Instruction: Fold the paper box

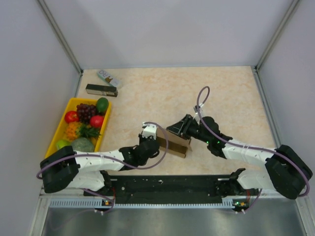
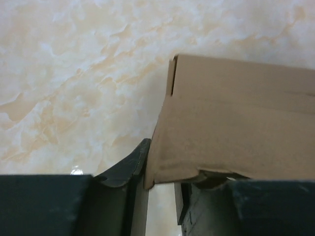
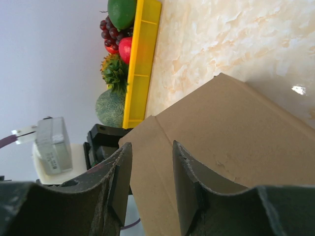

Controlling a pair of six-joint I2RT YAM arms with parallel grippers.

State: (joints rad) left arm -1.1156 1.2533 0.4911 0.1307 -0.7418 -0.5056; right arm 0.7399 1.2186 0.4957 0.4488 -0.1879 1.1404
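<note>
L claw (image 2: 162, 184), R claw (image 3: 150, 179) (both ajar)

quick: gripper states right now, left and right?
Left gripper: slightly open, a corner of the paper box in the gap; whether it grips cannot be told.
Right gripper: open, over the paper box's flat face, not clamped.

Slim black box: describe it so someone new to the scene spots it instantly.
Start at the yellow fruit tray on the left. Just past its far end lies the slim black box, long and dark, unlike the small white printed packet angled just beyond it.
</note>
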